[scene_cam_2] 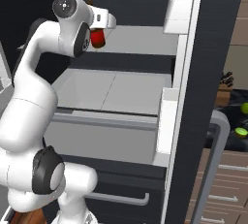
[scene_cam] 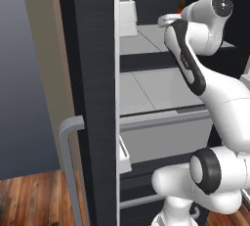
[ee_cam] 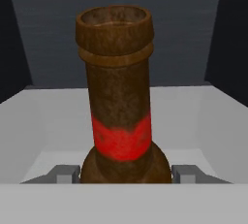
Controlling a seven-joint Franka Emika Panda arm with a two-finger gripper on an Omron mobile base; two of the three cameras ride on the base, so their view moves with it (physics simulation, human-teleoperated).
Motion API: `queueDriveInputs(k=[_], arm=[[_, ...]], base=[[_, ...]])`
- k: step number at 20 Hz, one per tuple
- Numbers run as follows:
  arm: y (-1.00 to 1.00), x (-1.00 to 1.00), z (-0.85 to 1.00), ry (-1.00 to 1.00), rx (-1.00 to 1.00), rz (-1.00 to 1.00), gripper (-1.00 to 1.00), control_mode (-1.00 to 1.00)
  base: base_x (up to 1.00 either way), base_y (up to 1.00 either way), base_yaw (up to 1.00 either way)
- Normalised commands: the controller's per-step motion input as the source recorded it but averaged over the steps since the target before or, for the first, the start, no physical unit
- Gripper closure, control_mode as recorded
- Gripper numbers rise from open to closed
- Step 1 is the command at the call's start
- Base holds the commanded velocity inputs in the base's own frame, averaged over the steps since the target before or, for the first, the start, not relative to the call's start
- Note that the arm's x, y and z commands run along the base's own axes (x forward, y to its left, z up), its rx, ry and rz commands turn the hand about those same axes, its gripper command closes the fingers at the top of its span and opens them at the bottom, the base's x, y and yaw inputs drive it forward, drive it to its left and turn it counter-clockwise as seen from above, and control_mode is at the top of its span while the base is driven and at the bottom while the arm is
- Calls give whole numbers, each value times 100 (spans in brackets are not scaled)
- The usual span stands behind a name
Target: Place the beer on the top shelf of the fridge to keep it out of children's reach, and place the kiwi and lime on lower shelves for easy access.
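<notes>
My gripper (ee_cam: 125,173) is shut on the beer (ee_cam: 118,116), a dark brown bottle with a red band, with one finger on each side of its body. In the right base view the gripper (scene_cam_2: 99,35) holds the beer (scene_cam_2: 98,39) inside the fridge (scene_cam_2: 208,72), over the left part of the top shelf (scene_cam_2: 140,41). Whether the bottle rests on the shelf I cannot tell. The lower shelves (scene_cam_2: 116,89) lie below the arm. The lime (scene_cam_2: 245,107) and the kiwi (scene_cam_2: 240,132) sit on a dark counter at the far right, beyond the open door.
Both fridge doors stand open, the left door (scene_cam: 95,98) with its grey handle (scene_cam: 68,161) and the right one with white bins (scene_cam_2: 164,126). A grey drawer front (scene_cam: 166,142) sits under the lowest shelf. Wooden drawers (scene_cam_2: 227,184) stand at the right.
</notes>
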Motion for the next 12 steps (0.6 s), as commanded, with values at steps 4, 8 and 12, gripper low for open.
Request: queueDriveInputs(k=[4,8,12], arm=[[0,37,-4,0,0,0,100,-100],[0,35,-10,0,0,0,100,-100],[0,35,-14,0,0,0,100,-100]], base=[[0,0,0],[0,0,0],[0,0,0]])
